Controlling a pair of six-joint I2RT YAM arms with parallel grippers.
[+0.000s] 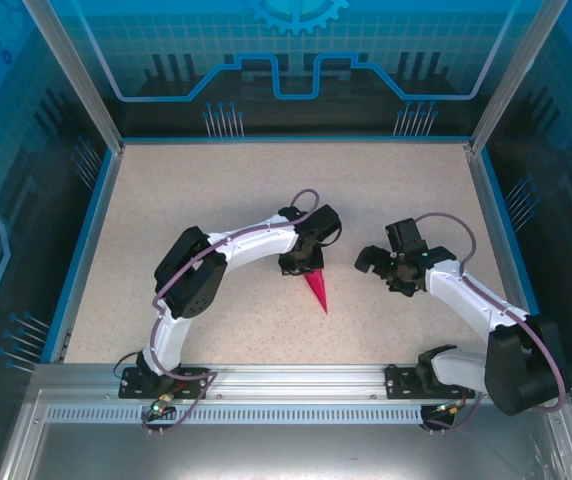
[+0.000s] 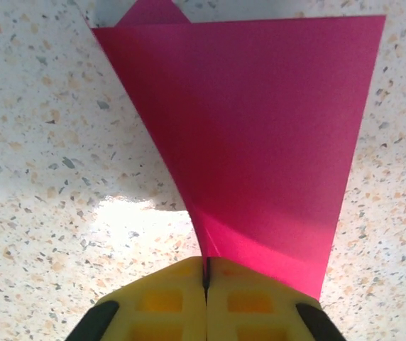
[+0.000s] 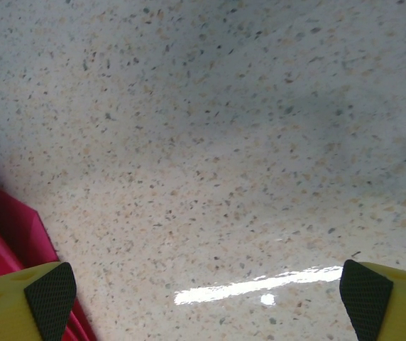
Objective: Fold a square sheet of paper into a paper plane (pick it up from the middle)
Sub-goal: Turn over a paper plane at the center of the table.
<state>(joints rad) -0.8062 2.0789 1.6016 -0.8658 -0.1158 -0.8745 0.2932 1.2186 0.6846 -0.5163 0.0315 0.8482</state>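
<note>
The square sheet of paper stands folded into a narrow magenta dart, the paper plane [image 1: 318,288], its tip pointing toward the near edge of the table. My left gripper [image 1: 301,264] is at the plane's wide far end. In the left wrist view my yellow fingers [image 2: 167,302] are pressed together, and my left gripper [image 2: 206,273] is shut on the paper plane [image 2: 260,142] at its crease, with the wings spreading away from it. My right gripper [image 1: 379,262] hovers to the right of the plane, apart from it. It is open [image 3: 210,284] over bare table, with the plane's edge [image 3: 4,227] at lower left.
The speckled tabletop [image 1: 216,200] is framed by a blue rim and metal posts [image 1: 71,70]. Both arm bases sit on the metal rail [image 1: 296,385] at the near edge.
</note>
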